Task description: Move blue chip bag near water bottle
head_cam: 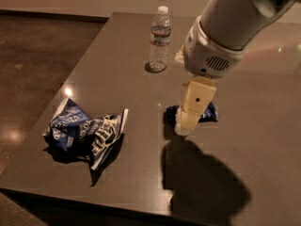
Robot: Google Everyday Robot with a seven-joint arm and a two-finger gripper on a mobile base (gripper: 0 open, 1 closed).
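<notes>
The blue chip bag (pixel 87 132) lies crumpled on the dark table (pixel 117 79) near its front left corner, dark blue with white lettering. The water bottle (pixel 160 38) stands upright at the back middle, clear with a white cap and a pale label band. My gripper (pixel 184 126) hangs from the white arm above the table's middle, right of the bag and in front of the bottle, over a small flat packet. It touches neither the bag nor the bottle.
A small flat dark-blue packet (pixel 209 112) lies on the table right of centre, mostly hidden behind my gripper. The arm's shadow falls on the front right of the table. The table's left and front edges drop to a brown floor (pixel 33 55).
</notes>
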